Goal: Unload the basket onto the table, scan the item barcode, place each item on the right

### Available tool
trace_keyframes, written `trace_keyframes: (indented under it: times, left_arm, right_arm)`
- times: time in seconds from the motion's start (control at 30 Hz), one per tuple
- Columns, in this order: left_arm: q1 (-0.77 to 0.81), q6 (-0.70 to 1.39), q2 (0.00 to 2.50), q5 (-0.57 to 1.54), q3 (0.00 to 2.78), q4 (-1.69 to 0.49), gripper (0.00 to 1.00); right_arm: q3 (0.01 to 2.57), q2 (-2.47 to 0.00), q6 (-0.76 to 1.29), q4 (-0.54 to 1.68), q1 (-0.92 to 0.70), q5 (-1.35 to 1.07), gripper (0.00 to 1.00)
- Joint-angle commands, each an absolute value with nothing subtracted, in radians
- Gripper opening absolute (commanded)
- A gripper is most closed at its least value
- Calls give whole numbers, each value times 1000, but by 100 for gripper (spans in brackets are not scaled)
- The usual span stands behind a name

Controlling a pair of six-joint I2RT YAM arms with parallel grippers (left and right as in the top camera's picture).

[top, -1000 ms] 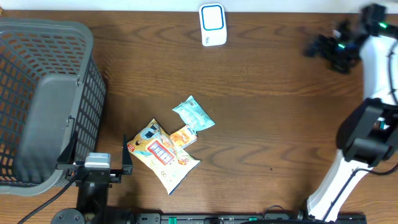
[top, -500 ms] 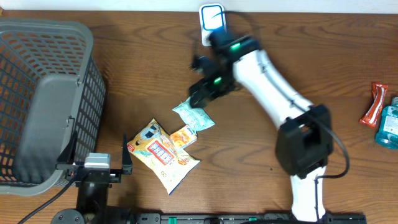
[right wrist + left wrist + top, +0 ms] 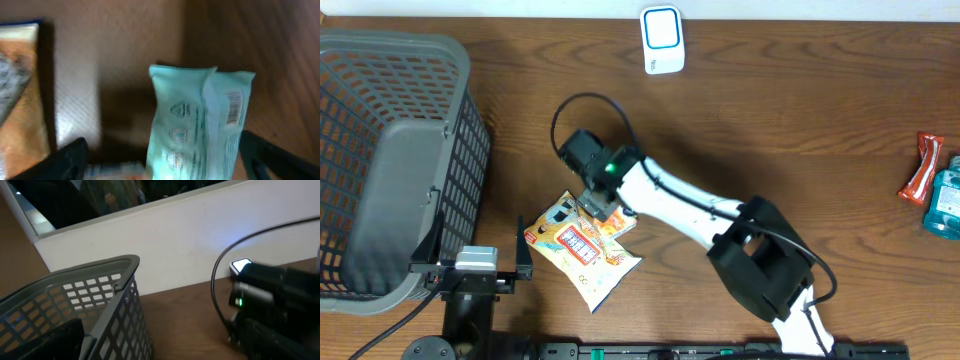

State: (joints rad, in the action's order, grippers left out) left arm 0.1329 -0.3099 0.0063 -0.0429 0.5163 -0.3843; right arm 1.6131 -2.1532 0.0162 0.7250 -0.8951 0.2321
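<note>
A teal snack packet (image 3: pixel 200 125) lies on the table, with a small barcode (image 3: pixel 233 107) near its right edge. My right gripper (image 3: pixel 167 162) stands open over it, one dark finger (image 3: pixel 70 160) left of the packet and the other (image 3: pixel 272 157) right of it, neither touching. From overhead, the right gripper (image 3: pixel 603 203) and its arm hide the teal packet. A small orange packet (image 3: pixel 618 224) and a large yellow bag (image 3: pixel 582 250) lie beside it. The white scanner (image 3: pixel 662 40) stands at the far edge. My left gripper (image 3: pixel 525 258) rests open at the near left.
A big grey mesh basket (image 3: pixel 390 160) fills the left side, its wall (image 3: pixel 110 315) close in the left wrist view. A red packet (image 3: pixel 923 166) and a blue bottle (image 3: pixel 942 200) sit at the right edge. The right arm's cable (image 3: pixel 570 105) loops above the packets.
My right arm swung from the far right, past the scanner, down onto the packets and now covers the teal one. The left arm has not moved.
</note>
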Motion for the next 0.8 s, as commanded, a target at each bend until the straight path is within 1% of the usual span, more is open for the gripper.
trace_keyframes:
  times: [0.0,0.07,0.1,0.17,0.27,0.33,0.4,0.47,0.53,0.57,0.6,0.67,0.7,0.77]
  left_arm:
    - [137,-294,3,-38,522,-376,100]
    - [137,-294,3,-38,522,-376,100]
    - [137,-294,3,-38,522,-376,100]
    - [137,-294,3,-38,522,-376,100]
    - [137,-294,3,-38,522,-376,100]
    - [137,-294,3,-38,522,-377,100]
    - [137,-294,3,-38,522,-378,100]
    - [137,-294,3,-38,522,-382,100]
    - [137,-294,3,-38,522,-388,100]
    - [137,-294,3,-38,522,-389,100]
    - [137,-294,3,-38,522,-389,100]
    - [137,-294,3,-38,522,-390,100]
    - [137,-294,3,-38,522,-390,100]
    - [137,-294,3,-38,522,-393,100]
  right_arm:
    - [1548,-2162,76,669,-904,389,86]
    - [1523,-2162,82,641,-903,391,80]
    - [1503,-2162,94,627,-898,391,74]
    - [1486,-2162,101,620,-896,391,68]
    - [1467,-2162,111,619,-896,391,64]
    - [1457,-2162,128,616,-897,391,57]
    - [1446,-2162,142,605,-897,391,48]
    - [1437,-2162,142,592,-896,392,50]
    - [1428,-2162,142,586,-896,398,56]
    - [1423,-2162,142,587,-896,407,57]
    - [1419,-2162,144,587,-897,415,54]
    - [1409,-2162,146,587,-897,428,36]
    - [1404,-2162,146,587,-897,428,20]
    - [1397,-2162,147,590,-897,428,8]
